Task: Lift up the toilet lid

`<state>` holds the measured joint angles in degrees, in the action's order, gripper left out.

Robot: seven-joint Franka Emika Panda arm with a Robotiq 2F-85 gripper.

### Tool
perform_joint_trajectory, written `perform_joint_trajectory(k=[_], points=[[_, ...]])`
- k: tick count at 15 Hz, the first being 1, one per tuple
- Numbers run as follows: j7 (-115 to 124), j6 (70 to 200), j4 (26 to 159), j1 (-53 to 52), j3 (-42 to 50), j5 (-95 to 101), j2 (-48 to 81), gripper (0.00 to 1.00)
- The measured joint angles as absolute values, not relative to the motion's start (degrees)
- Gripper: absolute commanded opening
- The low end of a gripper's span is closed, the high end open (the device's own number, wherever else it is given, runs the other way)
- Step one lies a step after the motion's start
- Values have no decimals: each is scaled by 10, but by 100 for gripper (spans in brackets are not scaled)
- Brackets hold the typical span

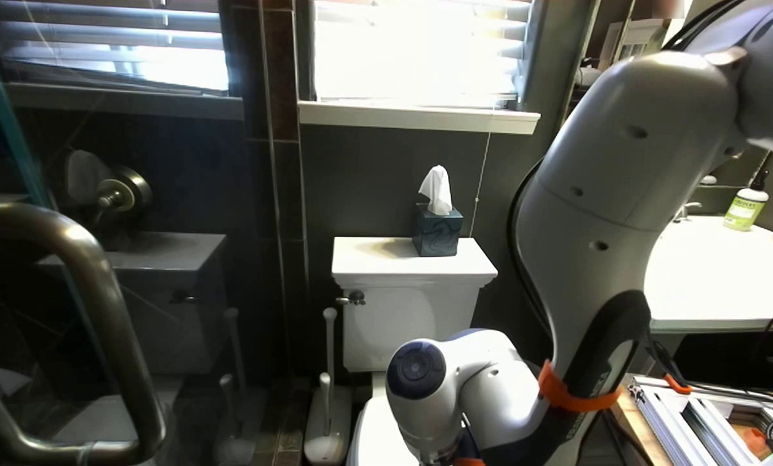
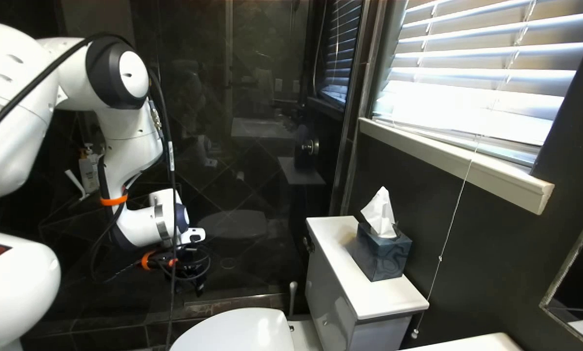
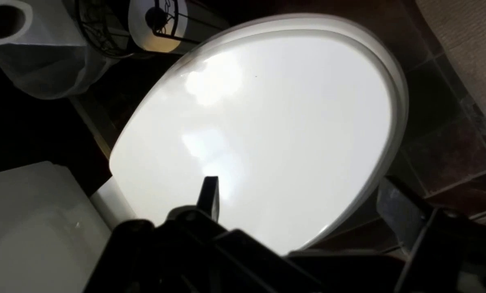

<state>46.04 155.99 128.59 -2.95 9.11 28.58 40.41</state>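
Because toilet lid lay lowered on near side of tank, gripper hung spread, presumably for straddling lid edge. Tissue box stood on tank top, probably beyond lid's swing.

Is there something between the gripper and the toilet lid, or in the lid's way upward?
In the wrist view, nothing visible stands between the open gripper and the toilet lid. The tissue box is on the tank, likely outside the lid's swing. A dark cable shows beside the lid in an exterior view, its depth unclear.
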Motion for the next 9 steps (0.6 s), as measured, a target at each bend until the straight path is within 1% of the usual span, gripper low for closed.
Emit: perform_joint_trajectory(k=[5, 9], points=[[438, 1557, 1159, -77, 102, 193, 556, 100], [424, 1526, 1053, -103, 100, 129, 662, 100]])
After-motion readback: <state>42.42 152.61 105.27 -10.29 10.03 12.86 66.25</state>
